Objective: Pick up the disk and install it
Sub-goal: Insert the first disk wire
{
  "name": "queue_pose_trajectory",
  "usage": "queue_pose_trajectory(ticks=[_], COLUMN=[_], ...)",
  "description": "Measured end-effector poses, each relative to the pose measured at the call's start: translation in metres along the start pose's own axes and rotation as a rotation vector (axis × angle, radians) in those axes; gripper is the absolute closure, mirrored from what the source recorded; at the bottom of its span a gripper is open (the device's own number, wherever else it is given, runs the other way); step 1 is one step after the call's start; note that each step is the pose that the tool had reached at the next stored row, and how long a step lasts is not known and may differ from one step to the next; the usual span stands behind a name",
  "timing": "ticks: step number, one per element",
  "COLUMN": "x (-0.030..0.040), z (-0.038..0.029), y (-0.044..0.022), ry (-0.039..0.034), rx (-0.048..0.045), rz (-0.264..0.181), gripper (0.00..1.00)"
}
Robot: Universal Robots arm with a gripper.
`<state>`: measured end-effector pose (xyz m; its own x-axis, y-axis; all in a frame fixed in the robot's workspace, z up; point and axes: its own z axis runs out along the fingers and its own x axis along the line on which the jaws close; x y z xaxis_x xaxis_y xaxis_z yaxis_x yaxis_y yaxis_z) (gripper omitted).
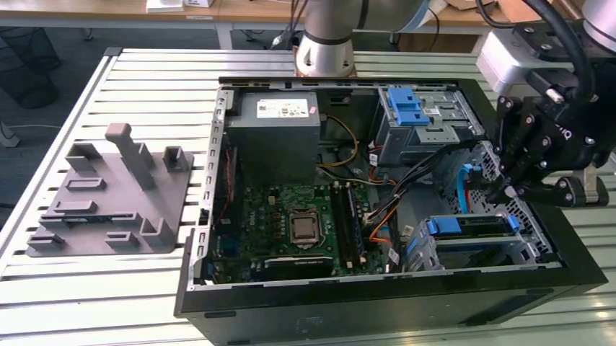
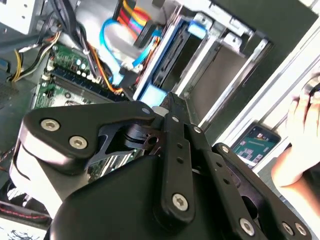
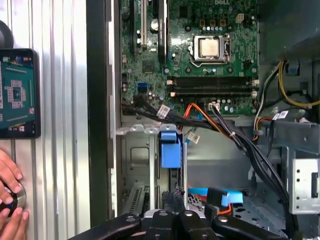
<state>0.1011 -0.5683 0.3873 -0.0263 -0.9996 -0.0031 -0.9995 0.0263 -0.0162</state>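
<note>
We judge the disk (image 1: 477, 225), seated in the cage (image 1: 527, 241) at the exterior view's right, dense, rigid, shock-sensitive; its blue rails (image 1: 445, 225) suit gripping. Our claw (image 1: 506, 192) hovers above, clenched empty.

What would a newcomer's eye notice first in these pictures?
The open computer case lies on the slatted table, green motherboard bare. The black pincer hangs over the case's side at the exterior view's right, above the blue-railed disk in its bay. In the first wrist view, a hand lies near a phone.
</note>
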Motion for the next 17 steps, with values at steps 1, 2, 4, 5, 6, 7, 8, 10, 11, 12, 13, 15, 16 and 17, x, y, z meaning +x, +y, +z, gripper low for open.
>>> queue_pose_trajectory(ticks=[1,2,4,5,6,7,8,10,11,12,13,15,16,17], x=[-0.0004,-0.0008,-0.0041,-0.0068,-0.0094,-0.0117,-0.0136,-0.017,-0.0173,-0.0173,-0.0173,-0.0174,-0.0174,-0.0174], z=[0.0012,0.0025,0.0052,0.0065,0.0077,0.0087,0.0096,0.0113,0.0116,0.0116,0.0116,0.0116,0.0116,0.0116], y=[-0.0036,-0.0073,-0.0144,-0.0165,-0.0174,-0.0176,-0.0176,-0.0176,-0.0177,-0.0177,-0.0177,-0.0177,-0.0177,-0.0177], ry=[0.0001,0.0,0.0004,0.0003,0.0001,0.0,0.0001,0.0001,0.0,0.0,-0.0002,-0.0003,-0.0004,-0.0005], rx=[0.0,0.0,0.0,0.0,0.0,0.0,0.0,0.0,0.0,0.0,0.0,0.0,0.0,0.0], rz=[0.0,0.0,0.0,0.0,0.0,0.0,0.0,0.0,0.0,0.0,0.0,0.0,0.0,0.0], gripper=[0.89,0.89,0.89,0.89,0.89,0.89,0.89,0.89,0.89,0.89,0.89,0.89,0.89,0.89])
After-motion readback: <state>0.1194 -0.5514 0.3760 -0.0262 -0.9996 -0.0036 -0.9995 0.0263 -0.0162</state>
